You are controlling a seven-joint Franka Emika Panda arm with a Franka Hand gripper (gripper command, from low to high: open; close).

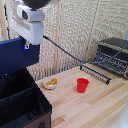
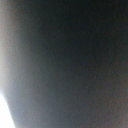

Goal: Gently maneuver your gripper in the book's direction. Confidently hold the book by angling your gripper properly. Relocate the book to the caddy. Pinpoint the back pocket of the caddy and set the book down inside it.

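Note:
In the exterior view the dark navy book (image 1: 17, 56) hangs upright in the air at the left. It is just above the black fabric caddy (image 1: 20, 102), whose inner divider shows below it. The white boxy wrist sits right over the book's top edge. My gripper (image 1: 26, 46) shows only a small dark and blue tip there, shut on the book's top. The book's lower edge is level with the caddy's rear part, and I cannot tell whether it touches. The wrist view is filled by a dark blurred surface (image 2: 70, 60) very close to the lens.
A red cup (image 1: 82, 85) and a small white bowl (image 1: 50, 83) with yellow pieces stand on the wooden table (image 1: 95, 107). A black toaster oven (image 1: 113, 55) is at the exterior view's right, with a dark wire rack (image 1: 97, 74) in front of it. A black cable trails from the arm.

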